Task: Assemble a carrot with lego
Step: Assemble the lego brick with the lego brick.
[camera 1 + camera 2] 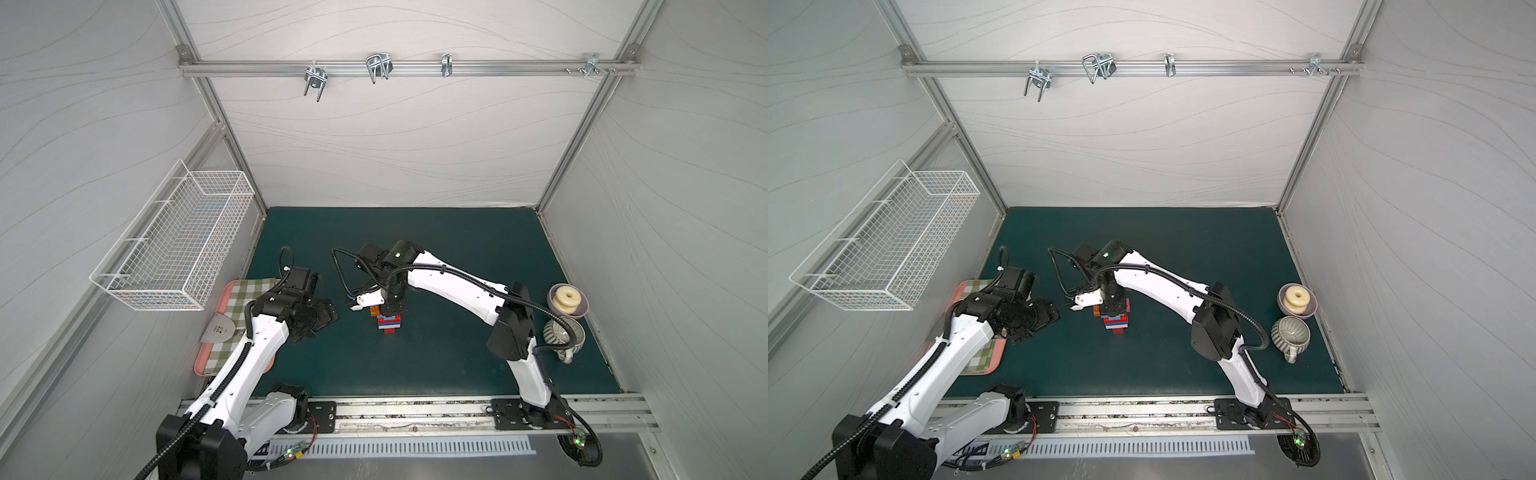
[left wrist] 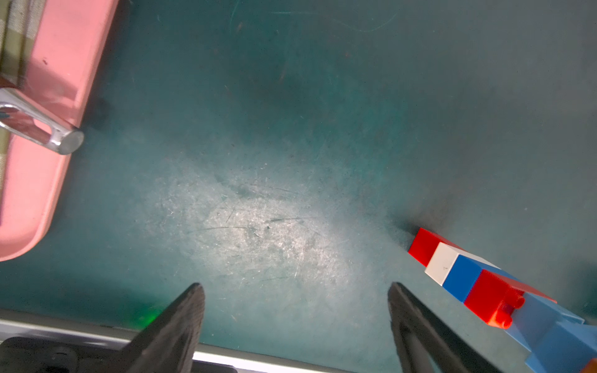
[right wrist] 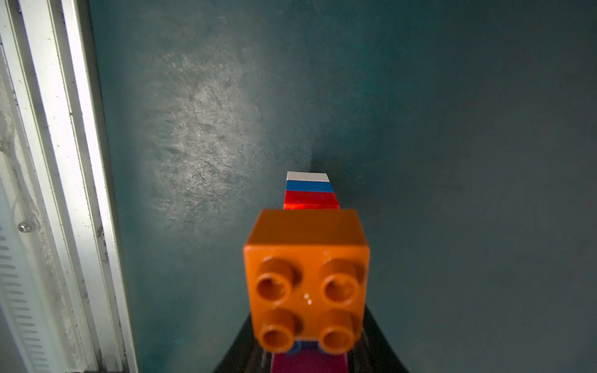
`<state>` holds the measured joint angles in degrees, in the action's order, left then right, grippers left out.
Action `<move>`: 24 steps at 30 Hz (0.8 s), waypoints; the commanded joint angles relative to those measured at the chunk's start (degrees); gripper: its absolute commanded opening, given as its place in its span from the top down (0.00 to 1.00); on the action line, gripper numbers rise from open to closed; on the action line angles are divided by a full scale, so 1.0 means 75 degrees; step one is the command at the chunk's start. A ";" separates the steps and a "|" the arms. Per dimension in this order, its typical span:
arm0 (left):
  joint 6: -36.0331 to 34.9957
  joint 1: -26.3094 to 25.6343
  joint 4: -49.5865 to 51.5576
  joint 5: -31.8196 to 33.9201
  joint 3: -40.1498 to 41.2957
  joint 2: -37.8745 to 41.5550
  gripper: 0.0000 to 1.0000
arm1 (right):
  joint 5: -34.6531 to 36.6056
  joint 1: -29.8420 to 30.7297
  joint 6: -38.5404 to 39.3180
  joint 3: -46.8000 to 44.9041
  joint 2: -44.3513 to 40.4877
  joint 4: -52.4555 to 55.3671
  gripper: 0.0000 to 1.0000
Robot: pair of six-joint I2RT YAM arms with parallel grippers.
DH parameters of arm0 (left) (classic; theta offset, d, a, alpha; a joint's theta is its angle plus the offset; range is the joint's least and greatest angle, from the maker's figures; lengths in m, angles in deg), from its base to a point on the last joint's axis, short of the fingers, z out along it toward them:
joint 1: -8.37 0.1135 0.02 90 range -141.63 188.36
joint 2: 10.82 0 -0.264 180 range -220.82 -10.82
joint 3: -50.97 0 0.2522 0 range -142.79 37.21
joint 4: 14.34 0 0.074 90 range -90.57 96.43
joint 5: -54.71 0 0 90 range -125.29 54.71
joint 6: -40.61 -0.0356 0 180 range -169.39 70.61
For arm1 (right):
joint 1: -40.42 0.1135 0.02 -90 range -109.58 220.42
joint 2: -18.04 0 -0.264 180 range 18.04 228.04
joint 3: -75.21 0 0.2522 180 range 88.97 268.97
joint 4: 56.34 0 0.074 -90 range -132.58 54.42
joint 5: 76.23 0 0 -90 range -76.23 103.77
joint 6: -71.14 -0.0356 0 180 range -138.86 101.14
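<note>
Right end effector (image 1: 391, 311) tight on carrot (image 1: 390, 325)

Carrot (image 1: 390, 324): layered red, blue and white bricks over the green mat (image 1: 457, 365), with the narrow red end pointing down. An orange brick (image 1: 375, 311) shows at its wide end. Right gripper (image 1: 391, 309) sits directly over that wide end, clamped on it. Left gripper (image 1: 325, 319) is near the carrot's left, jaws spread, empty. Pink tray (image 1: 201, 357) lies further left. Bowl (image 1: 582, 311) and mug (image 1: 555, 334) are well to the carrot's right.
</note>
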<state>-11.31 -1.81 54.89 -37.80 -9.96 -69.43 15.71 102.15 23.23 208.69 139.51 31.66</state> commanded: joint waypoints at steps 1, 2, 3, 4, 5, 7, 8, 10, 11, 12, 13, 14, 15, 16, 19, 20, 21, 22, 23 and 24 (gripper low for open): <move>-0.0062 0.0043 -0.0059 -0.0041 -0.0004 -0.0013 0.11 | -0.0127 -0.0060 0.0113 0.0098 0.0244 0.0370 1.00; -0.0062 0.0042 -0.0060 -0.0040 -0.0007 -0.0007 0.11 | -0.0140 -0.0063 0.0108 0.0086 0.0260 0.0367 1.00; -0.0062 0.0034 -0.0059 -0.0037 -0.0003 -0.0008 0.11 | -0.0144 -0.0081 0.0107 0.0089 0.0284 0.0388 1.00; -0.0062 0.0041 -0.0059 -0.0041 -0.0011 -0.0007 0.11 | -0.0166 -0.0084 0.0110 0.0082 0.0302 0.0414 1.00; -0.0062 0.0036 -0.0059 -0.0045 -0.0003 -0.0013 0.11 | -0.0186 -0.0070 0.0099 0.0066 0.0305 0.0428 1.00; -0.0062 0.0044 -0.0042 -0.0042 -0.0008 -0.0013 0.11 | -0.0240 -0.0075 0.0033 0.0023 0.0336 0.0507 1.00; -0.0062 0.0042 -0.0044 -0.0044 -0.0016 -0.0007 0.11 | -0.0228 -0.0102 -0.0022 -0.0023 0.0354 0.0529 1.00; -0.0063 0.0038 -0.0046 -0.0047 -0.0014 -0.0008 0.11 | -0.0291 -0.0153 -0.0154 -0.0028 0.0401 0.0635 1.00; -0.0062 0.0043 -0.0041 -0.0052 -0.0014 -0.0012 0.11 | -0.0304 -0.0169 -0.0222 -0.0059 0.0406 0.0659 1.00; -0.0062 0.0044 -0.0041 -0.0045 -0.0016 -0.0006 0.11 | -0.0275 -0.0193 -0.0291 -0.0043 0.0432 0.0691 1.00; -0.0062 0.0037 -0.0041 -0.0053 -0.0014 -0.0013 0.11 | -0.0246 -0.0198 -0.0319 -0.0035 0.0453 0.0727 1.00; -0.0062 0.0041 -0.0042 -0.0039 -0.0014 -0.0006 0.11 | -0.0143 -0.0210 -0.0374 -0.0056 0.0440 0.0702 1.00; -0.0062 0.0037 -0.0036 -0.0039 -0.0020 -0.0009 0.11 | -0.0063 -0.0205 -0.0397 -0.0093 0.0419 0.0657 1.00; -0.0055 0.0041 -0.0033 -0.0028 -0.0014 -0.0011 0.11 | -0.0051 -0.0210 -0.0401 -0.0164 0.0380 0.0579 1.00; -0.0051 0.0034 -0.0019 -0.0016 -0.0026 0.0009 0.11 | -0.0039 -0.0227 -0.0463 -0.0324 0.0281 0.0339 1.00; -0.0042 0.0041 -0.0012 -0.0004 -0.0035 0.0020 0.11 | -0.0038 -0.0234 -0.0461 -0.0327 0.0299 0.0316 1.00; -0.0039 0.0044 -0.0001 0.0004 -0.0029 0.0024 0.11 | 0.0000 -0.0222 -0.0456 -0.0321 0.0309 0.0309 1.00; -0.0042 0.0040 0.0000 0.0009 -0.0026 0.0025 0.11 | 0.0017 -0.0225 -0.0447 -0.0308 0.0332 0.0323 1.00; -0.0039 0.0044 0.0000 0.0020 -0.0033 0.0041 0.11 | 0.0077 -0.0199 -0.0425 -0.0304 0.0362 0.0320 1.00; -0.0035 0.0042 0.0010 0.0023 -0.0035 0.0034 0.11 | 0.0147 -0.0171 -0.0418 -0.0301 0.0382 0.0310 1.00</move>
<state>-11.28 -1.79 54.91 -37.86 -9.96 -69.43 15.33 100.82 19.97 208.17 139.73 32.18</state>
